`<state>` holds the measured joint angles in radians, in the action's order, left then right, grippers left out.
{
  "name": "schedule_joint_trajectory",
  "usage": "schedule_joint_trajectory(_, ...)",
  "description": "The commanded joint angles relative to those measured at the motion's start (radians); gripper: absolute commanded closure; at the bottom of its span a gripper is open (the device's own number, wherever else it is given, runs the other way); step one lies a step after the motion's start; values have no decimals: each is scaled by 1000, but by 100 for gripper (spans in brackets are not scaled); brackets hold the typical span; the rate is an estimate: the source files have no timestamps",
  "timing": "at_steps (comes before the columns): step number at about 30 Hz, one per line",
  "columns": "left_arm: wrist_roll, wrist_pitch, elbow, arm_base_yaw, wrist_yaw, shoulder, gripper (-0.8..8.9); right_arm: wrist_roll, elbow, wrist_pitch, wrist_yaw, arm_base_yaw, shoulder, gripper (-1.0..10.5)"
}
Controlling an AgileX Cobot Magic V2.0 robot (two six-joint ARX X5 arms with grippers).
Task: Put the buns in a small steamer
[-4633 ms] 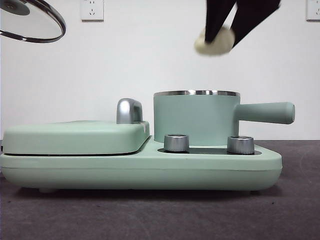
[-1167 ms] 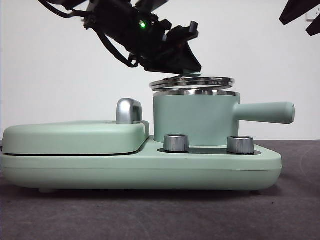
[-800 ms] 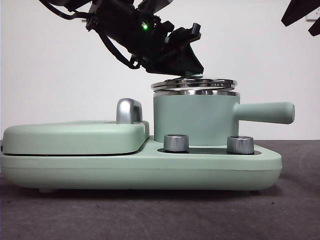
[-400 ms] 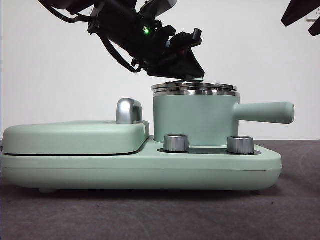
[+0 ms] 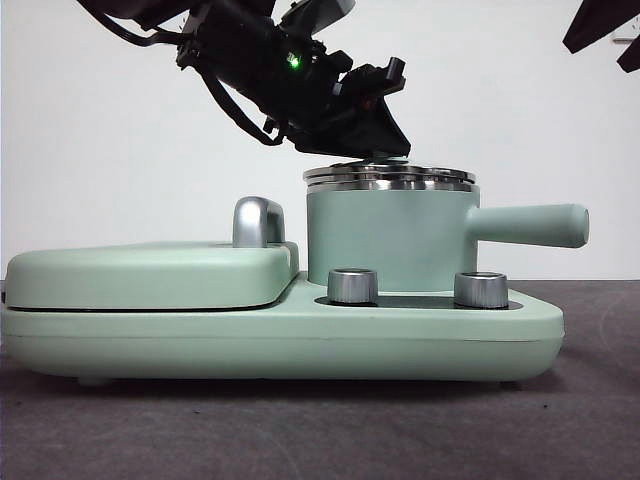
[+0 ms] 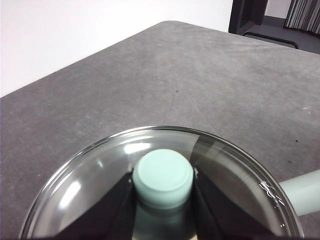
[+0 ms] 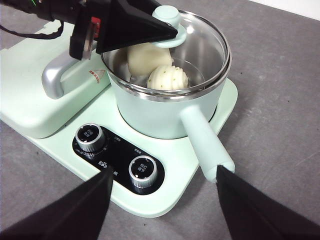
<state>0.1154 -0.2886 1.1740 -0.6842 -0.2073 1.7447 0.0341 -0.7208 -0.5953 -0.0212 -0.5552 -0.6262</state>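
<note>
Small white print sits on the black control panel (image 7: 117, 160) between the two knobs (image 7: 90, 137), too small to read. A red warning triangle sticker (image 7: 96, 76) sits just beside the chrome handle (image 7: 55, 75), text illegible.

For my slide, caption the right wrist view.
Left gripper sets the glass lid on the small steamer, two buns inside.

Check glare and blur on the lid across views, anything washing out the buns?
Right wrist view: glass lid clear, both buns readable through it. Left wrist view: bright reflections on the lid; left gripper jaws on the knob soft-edged. Front view: steamer sharp, buns hidden.
</note>
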Motion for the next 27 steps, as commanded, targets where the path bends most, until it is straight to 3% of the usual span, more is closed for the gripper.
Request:
schedule_joint_trajectory(1,-1,-21,31,-11,-3,21,798,11,-5,3,13,-5,-6,625)
schedule_joint_trajectory(27,0,-3,31,-18,-7,49,797,11,-5,3,23,-5,-6,625)
